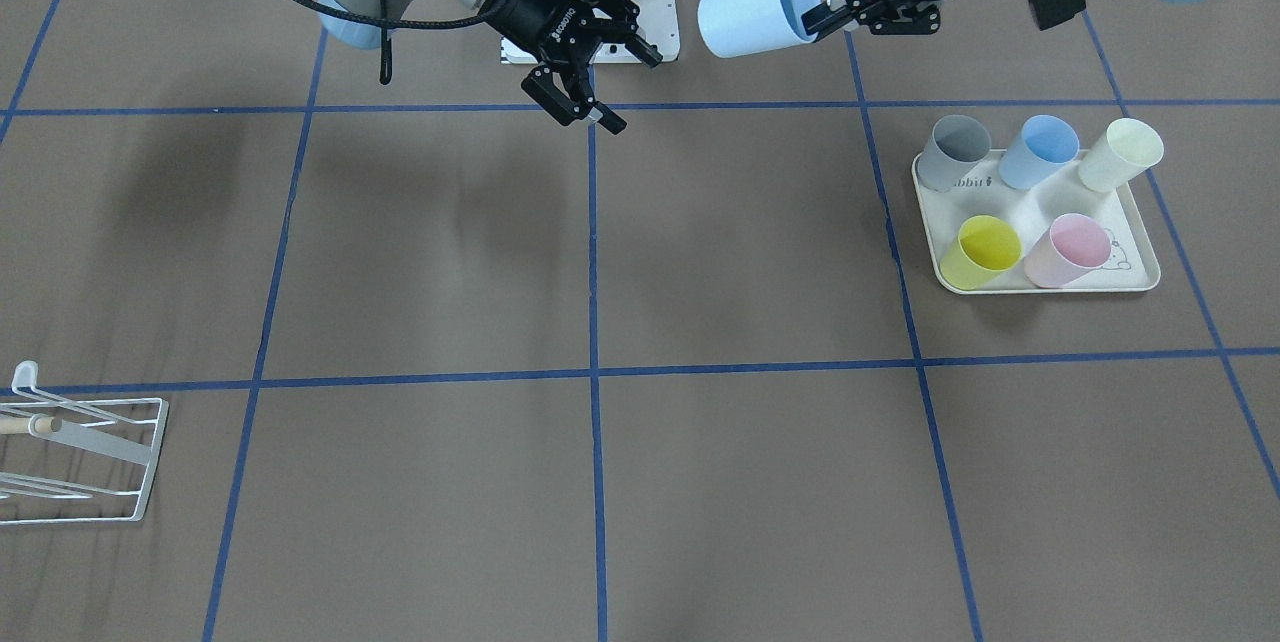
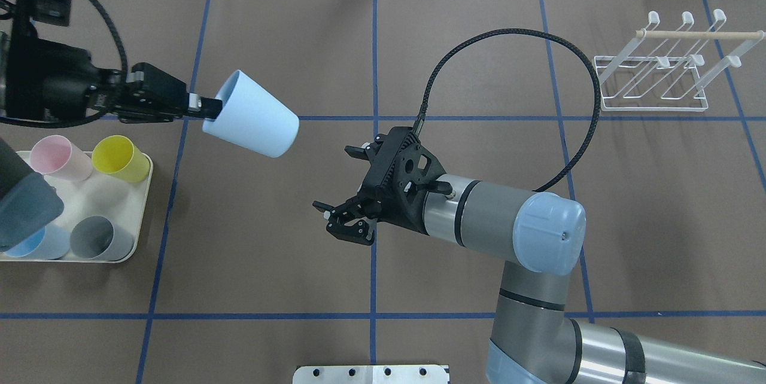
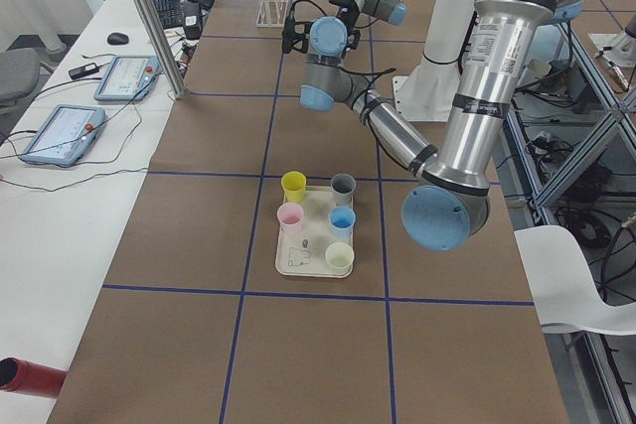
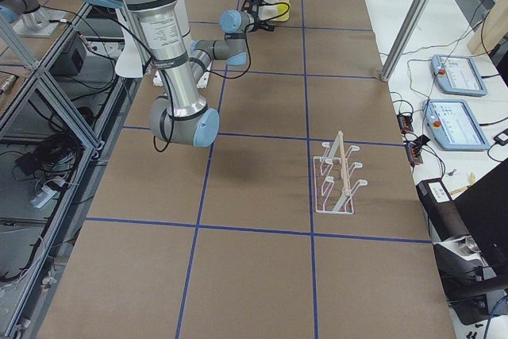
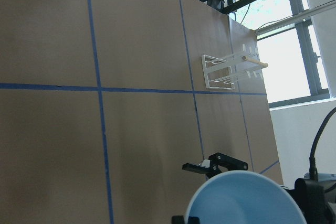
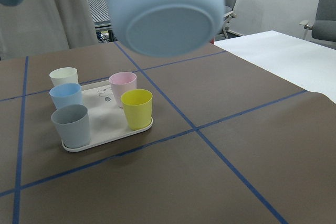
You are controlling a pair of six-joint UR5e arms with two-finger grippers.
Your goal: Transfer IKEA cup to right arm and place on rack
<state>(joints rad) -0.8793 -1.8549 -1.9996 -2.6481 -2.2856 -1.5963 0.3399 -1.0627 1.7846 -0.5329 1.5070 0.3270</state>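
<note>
**Blue cup in left gripper, held out toward open right gripper; nothing on the rack**

- The pale blue plastic cup (image 2: 251,115) is off the table, in the upper left of the overhead view. It lies on its side, with its mouth toward the left edge and its base toward frame centre.
- The left gripper (image 2: 204,106) is clamped on the cup's rim. In the front-facing view one finger sits inside the mouth and the other outside the wall.
- The right gripper (image 2: 334,179) is near the middle of the overhead view with its fingers spread wide and nothing between them. It points toward the cup's base, close to it but with a clear gap and no contact.
- The right wrist camera shows the cup's round base filling the top centre of its frame.
- The silver-grey right arm with pale blue joint caps (image 2: 491,222) enters from the bottom right. Its thick black cable (image 2: 589,82) loops up above it.
- The small white wire rack with a light wooden rod (image 2: 652,110) stands in the upper right of the overhead view, well apart from both grippers. Its prongs carry no cup.
- A cream rectangular tray with a rabbit print (image 2: 90,198) sits at the left edge, below the held cup.
- Five cups stand upright on the tray:
  - pink (image 2: 54,157)
  - yellow (image 2: 122,158)
  - grey (image 2: 99,237)
  - blue (image 2: 45,243), partly hidden by the left arm in the overhead view
  - cream (image 1: 1120,154), which shows in the front-facing view
- The table is covered in brown paper with a blue tape grid (image 2: 479,43).
</note>
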